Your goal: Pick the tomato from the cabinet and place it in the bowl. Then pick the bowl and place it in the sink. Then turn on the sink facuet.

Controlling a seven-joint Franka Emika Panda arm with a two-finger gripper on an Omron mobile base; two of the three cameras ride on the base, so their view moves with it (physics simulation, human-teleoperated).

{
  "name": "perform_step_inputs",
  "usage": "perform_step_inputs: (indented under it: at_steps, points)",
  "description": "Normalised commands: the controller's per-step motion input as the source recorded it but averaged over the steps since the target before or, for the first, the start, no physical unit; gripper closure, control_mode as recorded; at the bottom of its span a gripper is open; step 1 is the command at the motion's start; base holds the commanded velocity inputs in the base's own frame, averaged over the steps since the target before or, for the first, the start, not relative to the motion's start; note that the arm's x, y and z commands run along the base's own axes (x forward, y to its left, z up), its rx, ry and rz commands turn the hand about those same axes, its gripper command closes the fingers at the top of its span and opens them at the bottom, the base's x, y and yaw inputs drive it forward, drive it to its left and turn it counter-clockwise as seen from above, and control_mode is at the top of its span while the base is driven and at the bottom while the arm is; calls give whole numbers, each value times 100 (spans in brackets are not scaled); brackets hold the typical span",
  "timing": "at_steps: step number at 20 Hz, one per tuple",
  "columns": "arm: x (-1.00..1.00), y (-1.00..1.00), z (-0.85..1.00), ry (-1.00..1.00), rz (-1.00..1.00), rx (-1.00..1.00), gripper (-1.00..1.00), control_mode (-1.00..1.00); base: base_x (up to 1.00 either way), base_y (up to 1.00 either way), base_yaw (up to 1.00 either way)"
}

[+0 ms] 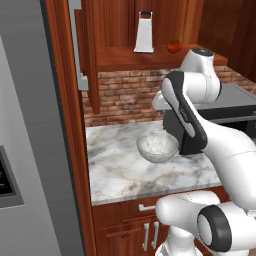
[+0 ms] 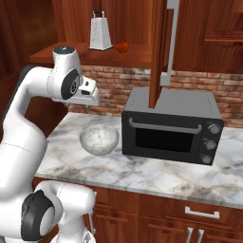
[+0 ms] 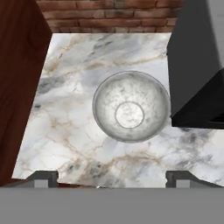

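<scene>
- The gripper [image 3: 111,177] hangs above the counter [image 3: 65,127] with its fingers spread wide and nothing between them; it looks straight down on the bowl [image 3: 131,106].
- The tomato [image 1: 174,47] sits on the cabinet [image 1: 125,30] shelf, to the right of a grater [image 1: 144,34] and apart from it. The bowl stands empty on the counter below, just left of the oven [image 2: 172,126].
- The step in hand is, by the look of it, the first: fetching the tomato. None of the task seems done yet.
- To do it well, the hand should rise to shelf height and turn to come in level from the front, fingers either side of the fruit. A round fruit may roll, so a centred, gentle close is wise.
- Edges to mind: the shelf's front lip, the grater on one side, and the open cabinet door [image 2: 159,52] with its grey handle hanging down over the oven.
- Open room: the marble in front of and left of the bowl is free, and the air between counter and shelf gives the arm space to lift. The oven crowds the bowl's right side, so a drop from straight above looks safest.
</scene>
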Motion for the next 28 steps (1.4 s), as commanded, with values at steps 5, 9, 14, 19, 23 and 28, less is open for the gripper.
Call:
perform_step_inputs:
  at_steps: [5, 9, 14, 19, 23, 28]
  points:
    - [0, -5, 54, -31, -10, 0, -100, -100, 0, 0, 0]
    - [0, -8, 56, -30, -15, 4, -100, -100, 0, 0, 0]
    - [1, 0, 58, -25, -16, 1, -100, -100, 0, 0, 0]
    - [15, -9, 49, -19, -18, 3, -100, -100, 0, 0, 0]
    - [8, -21, 50, -17, -12, 11, -100, -100, 0, 0, 0]
    - [14, -28, 46, -7, -10, 15, -100, -100, 0, 0, 0]
